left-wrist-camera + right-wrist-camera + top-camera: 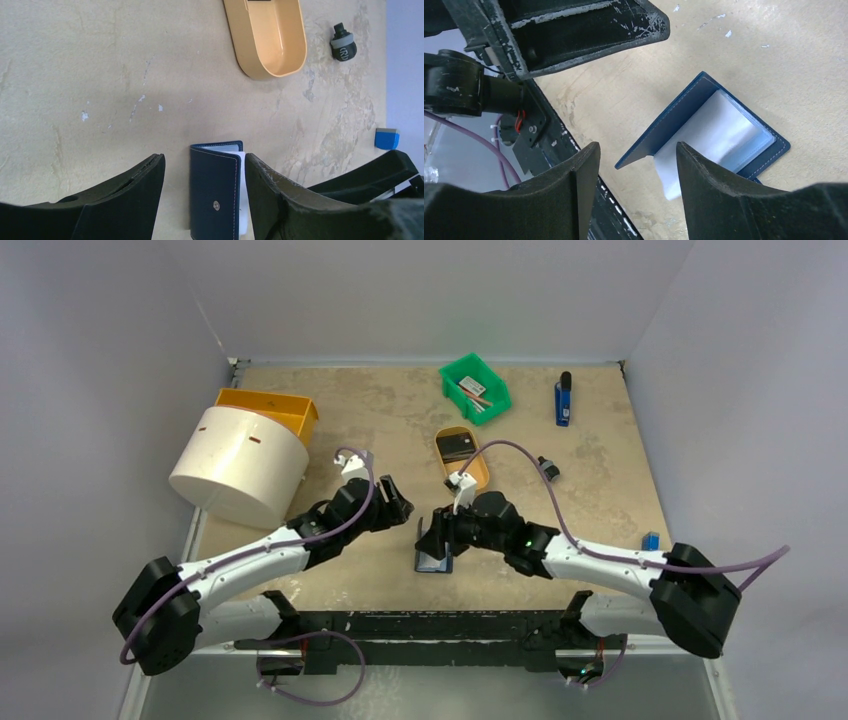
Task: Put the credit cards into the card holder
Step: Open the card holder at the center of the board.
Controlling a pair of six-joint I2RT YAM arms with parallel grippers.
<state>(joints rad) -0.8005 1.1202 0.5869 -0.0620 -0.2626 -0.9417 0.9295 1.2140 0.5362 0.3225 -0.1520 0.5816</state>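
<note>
Two claws crowd the small navy-blue folding card holder (434, 558), which lies near the front edge of the tan bench (600, 470), its cover lifted off a pale lining. Our left claw (397, 502) and right claw (437, 530) are both part open and grip nothing. Behind them, a tan oval tray (482, 470) holds a black rectangular block (458, 446). A green plastic bin (468, 364) holds small items we cannot identify. A small black knob (547, 468) sits beside the tray.

The card holder (215, 190) looks like matt navy leather with pale stitching and a shiny metal snap (216, 204). The counter (90, 75) is mottled, matt beige; the oval tray (275, 45) smooth glossy plastic.
</note>
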